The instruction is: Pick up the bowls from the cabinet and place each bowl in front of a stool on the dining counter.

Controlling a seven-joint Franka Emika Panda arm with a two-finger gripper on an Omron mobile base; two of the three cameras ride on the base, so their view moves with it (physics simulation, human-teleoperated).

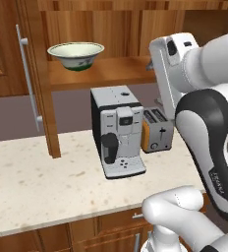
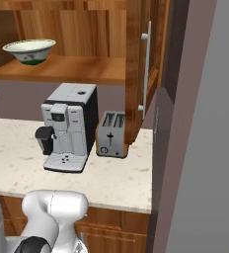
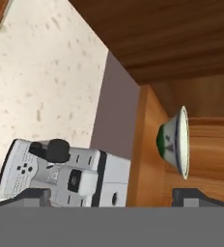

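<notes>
Sitting upright, rim up, cream bowl (image 1: 75,54) on cabinet shelf (image 1: 111,74) above coffee machine (image 1: 117,132); pincer (image 3: 114,195) spread wide, empty.

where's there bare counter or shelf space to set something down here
Free: the stone counter left of the coffee machine and its front strip; the cabinet shelf right of the cream bowl. Crowded: the back right, where the coffee machine and toaster stand side by side under the shelf.
</notes>
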